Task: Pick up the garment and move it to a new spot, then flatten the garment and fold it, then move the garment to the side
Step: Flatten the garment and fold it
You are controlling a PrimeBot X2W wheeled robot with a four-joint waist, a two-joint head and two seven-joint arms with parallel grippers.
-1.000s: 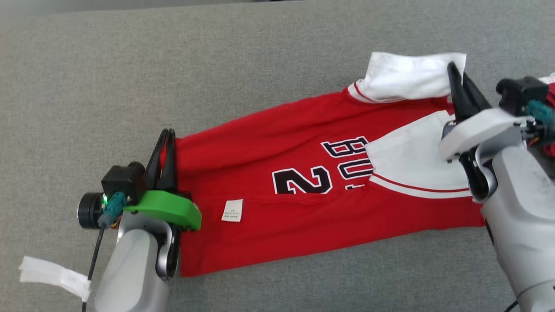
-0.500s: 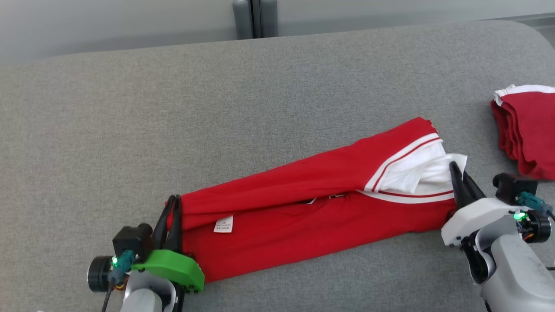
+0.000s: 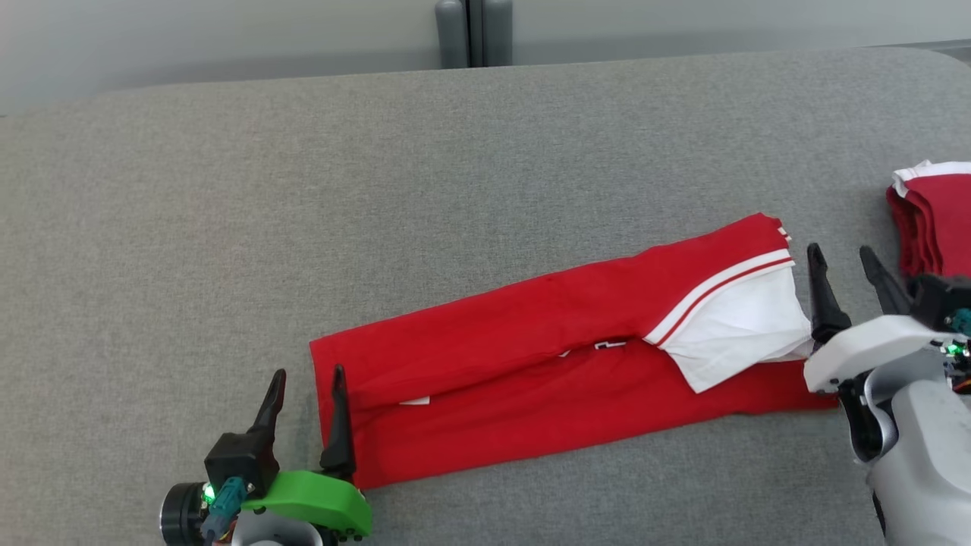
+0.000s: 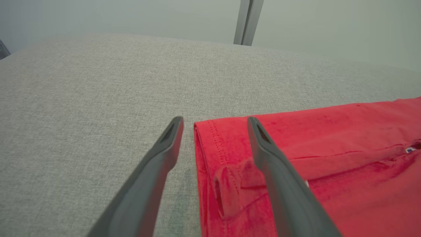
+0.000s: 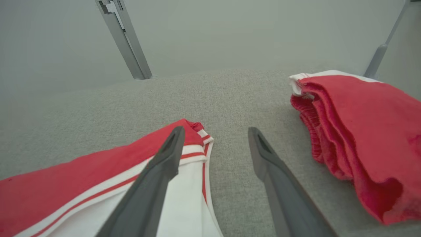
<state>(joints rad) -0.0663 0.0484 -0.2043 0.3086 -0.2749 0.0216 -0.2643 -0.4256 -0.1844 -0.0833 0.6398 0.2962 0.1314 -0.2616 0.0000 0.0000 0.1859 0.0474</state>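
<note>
The garment (image 3: pixel 531 371) lies folded lengthwise into a long red strip on the grey surface, one white sleeve with striped trim (image 3: pixel 740 322) on top near its right end. My left gripper (image 3: pixel 307 383) stands open over the strip's left end, one finger over the cloth and the other over the grey surface, gripping nothing. In the left wrist view the garment's hemmed edge (image 4: pixel 210 148) runs between the spread fingers of that gripper (image 4: pixel 215 121). My right gripper (image 3: pixel 842 262) is open just past the sleeve end, holding nothing. The right wrist view shows this gripper (image 5: pixel 215 131) beside the garment's sleeve (image 5: pixel 184 184).
A thick red cloth bundle with white trim (image 3: pixel 937 220) lies at the far right, close to my right gripper, and appears as a folded red bundle (image 5: pixel 358 131) in the right wrist view. Behind the grey surface (image 3: pixel 379 189) stands a grey post (image 3: pixel 474 34) against a pale wall.
Both grippers have opened and let go of the garment, whose upper half now lies folded over the lower, hiding the letters and number. The camera has shifted too.
</note>
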